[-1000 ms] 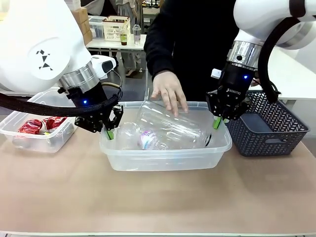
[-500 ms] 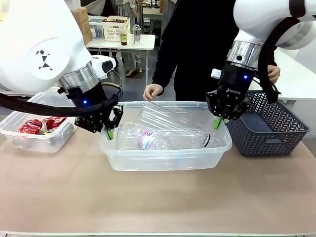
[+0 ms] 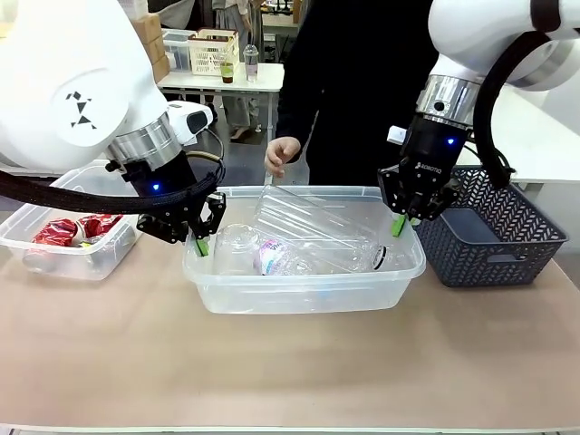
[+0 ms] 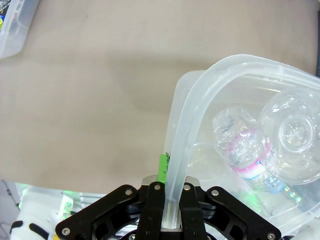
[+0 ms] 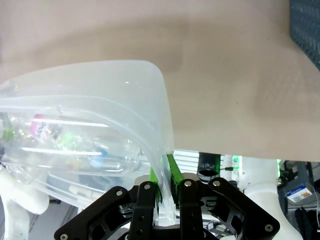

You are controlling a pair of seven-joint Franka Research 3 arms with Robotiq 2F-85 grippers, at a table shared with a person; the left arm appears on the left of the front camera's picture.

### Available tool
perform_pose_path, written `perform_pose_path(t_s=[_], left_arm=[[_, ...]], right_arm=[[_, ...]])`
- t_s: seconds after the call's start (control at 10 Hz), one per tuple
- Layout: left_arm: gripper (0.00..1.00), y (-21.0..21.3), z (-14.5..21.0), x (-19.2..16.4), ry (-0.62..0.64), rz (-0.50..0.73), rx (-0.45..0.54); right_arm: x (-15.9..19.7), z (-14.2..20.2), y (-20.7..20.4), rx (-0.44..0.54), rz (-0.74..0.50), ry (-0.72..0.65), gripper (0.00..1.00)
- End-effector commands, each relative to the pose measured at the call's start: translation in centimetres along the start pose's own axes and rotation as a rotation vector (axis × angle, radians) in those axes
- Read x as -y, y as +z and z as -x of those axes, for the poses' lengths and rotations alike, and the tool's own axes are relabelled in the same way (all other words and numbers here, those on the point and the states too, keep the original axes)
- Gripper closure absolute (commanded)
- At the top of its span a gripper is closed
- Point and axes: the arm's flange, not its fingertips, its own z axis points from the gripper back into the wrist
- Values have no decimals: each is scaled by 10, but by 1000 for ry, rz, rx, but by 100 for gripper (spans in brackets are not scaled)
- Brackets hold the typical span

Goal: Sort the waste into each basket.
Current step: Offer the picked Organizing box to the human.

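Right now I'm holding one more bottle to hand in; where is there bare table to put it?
Free: the wide tabletop nearer the robot than the middle tub. Crowded: the left gripper and right gripper clamp that tub's rim, the red-waste tub sits on one side, the grey lattice basket on the other.

Middle tub [image 3: 304, 290]: clear, colourless plastic, smooth and glossy, rolled rim [image 4: 192, 107] slightly milky.
Bottles [image 3: 313, 243] inside it: thin transparent plastic, crumpled, shiny; one carries a printed film label [image 4: 248, 157].
Side tub [image 3: 68, 258]: same see-through plastic.
Its contents [image 3: 72, 230]: crushed red pieces, shiny.
Basket [image 3: 489, 237]: dark grey plastic, lattice-patterned, matt.
Table [image 3: 290, 362]: beige, smooth, matt.
Arm casings [image 3: 72, 82]: white, glossy.
Gripper bodies: black, matt; pads [image 5: 162, 175] green.
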Motion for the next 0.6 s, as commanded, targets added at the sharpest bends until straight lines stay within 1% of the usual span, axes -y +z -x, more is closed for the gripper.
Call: perform_pose_path(t_s=[0.0, 0.2, 0.3, 0.4, 0.5], left_arm=[[97, 0, 0, 0, 0, 0, 0], [97, -4, -50, 18, -42, 14, -65], [97, -9, -85, 27, -32, 22, -69], [97, -17, -114, 32, -48, 40, -110], [97, -28, -136, 37, -24, 47, -113]], right_arm=[[0, 0, 0, 0, 0, 0, 93], [-21, -47, 22, -43, 0, 52, 93], [-32, -79, 32, -67, 1, 75, 93], [-37, -106, 37, -76, -13, 91, 93], [-38, -130, 40, -71, -18, 75, 93]])
